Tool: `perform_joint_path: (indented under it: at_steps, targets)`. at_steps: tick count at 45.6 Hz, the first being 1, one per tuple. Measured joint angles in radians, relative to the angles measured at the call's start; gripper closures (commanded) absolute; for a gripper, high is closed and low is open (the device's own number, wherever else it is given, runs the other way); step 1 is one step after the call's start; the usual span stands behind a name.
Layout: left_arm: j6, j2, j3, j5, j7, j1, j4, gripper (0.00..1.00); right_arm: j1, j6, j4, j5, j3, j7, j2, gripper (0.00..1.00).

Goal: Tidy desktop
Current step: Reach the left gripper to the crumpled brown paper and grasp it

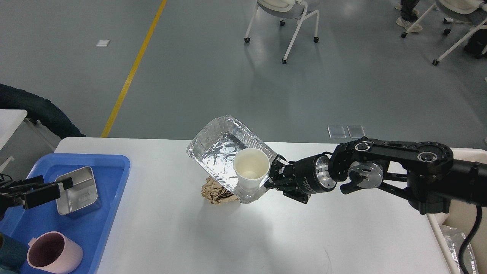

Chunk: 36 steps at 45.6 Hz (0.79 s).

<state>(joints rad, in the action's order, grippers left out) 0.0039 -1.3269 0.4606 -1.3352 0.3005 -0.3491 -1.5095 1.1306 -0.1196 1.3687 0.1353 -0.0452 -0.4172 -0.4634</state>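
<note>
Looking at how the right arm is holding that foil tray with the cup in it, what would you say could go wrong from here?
1. The foil tray is tilted steeply in the right gripper, so the white paper cup lying in it could slide out onto the desktop.
2. Thin foil held at one edge may bend or slip free.
3. The crumpled brown paper sits just under the tray's low corner and could get dragged along.

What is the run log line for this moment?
right tool: shut on foil tray, tilted | paper cup in tray | left tool: over blue tray
</note>
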Motion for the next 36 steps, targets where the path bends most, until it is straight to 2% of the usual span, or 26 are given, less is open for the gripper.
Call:
perform_joint_path:
  at_steps: [5,9,19,36]
  targets:
    - [-0.004,0.145,-0.001,-0.049,-0.061,-0.021,0.051,0.03,0.001,0.0,0.006,0.0,-0.001,0.0,-0.002,1.0]
    - [-0.005,0.271,-0.002,-0.163,-0.077,-0.057,0.108,0.03,0.002,0.0,0.008,0.0,-0.001,0.0,-0.007,1.0]
    - [-0.005,0.57,-0.009,-0.458,-0.081,-0.12,0.259,0.03,0.002,0.0,0.011,0.0,-0.001,0.0,-0.01,1.0]
    - [-0.005,0.844,-0.038,-0.629,-0.094,-0.223,0.444,0.03,0.002,0.0,0.011,0.001,-0.002,0.002,-0.011,1.0]
